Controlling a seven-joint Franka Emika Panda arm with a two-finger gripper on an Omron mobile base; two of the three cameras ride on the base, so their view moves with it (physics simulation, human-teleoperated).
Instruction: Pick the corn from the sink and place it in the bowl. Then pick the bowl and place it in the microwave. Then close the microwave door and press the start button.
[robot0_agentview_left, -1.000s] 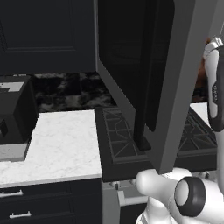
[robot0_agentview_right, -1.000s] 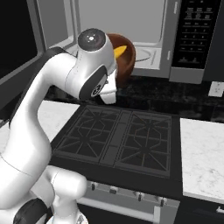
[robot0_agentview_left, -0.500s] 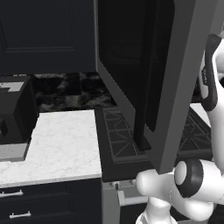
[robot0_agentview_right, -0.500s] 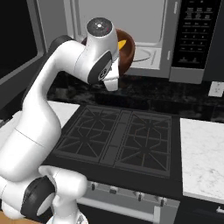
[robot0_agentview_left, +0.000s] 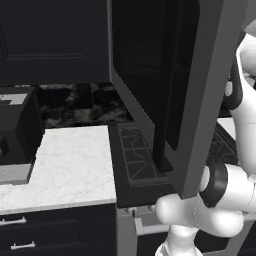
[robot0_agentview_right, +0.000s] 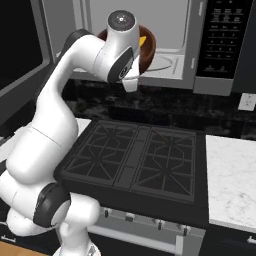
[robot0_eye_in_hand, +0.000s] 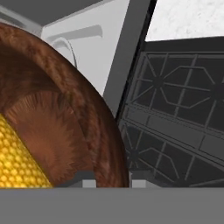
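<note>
Here one bowl (robot0_eye_in_hand: 65, 131), pinched by the tool (robot0_eye_in_hand: 113, 183), carries one corn (robot0_eye_in_hand: 17, 162) at the microwave (robot0_agentview_right: 175, 45) mouth

Corn (robot0_eye_in_hand: 13, 168) lies in bowl (robot0_eye_in_hand: 65, 131); bowl at microwave (robot0_agentview_right: 170, 40) opening, above stove (robot0_agentview_right: 140, 160); door (robot0_agentview_left: 200, 90) swung left.

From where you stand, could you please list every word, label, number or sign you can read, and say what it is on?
None can be read.
Microwave control panel: rows of small pale button markings, too small and blurred to read.
Wall outlet right of the microwave: no text visible.
Bowl, corn, stove, counter: no lettering.
</note>
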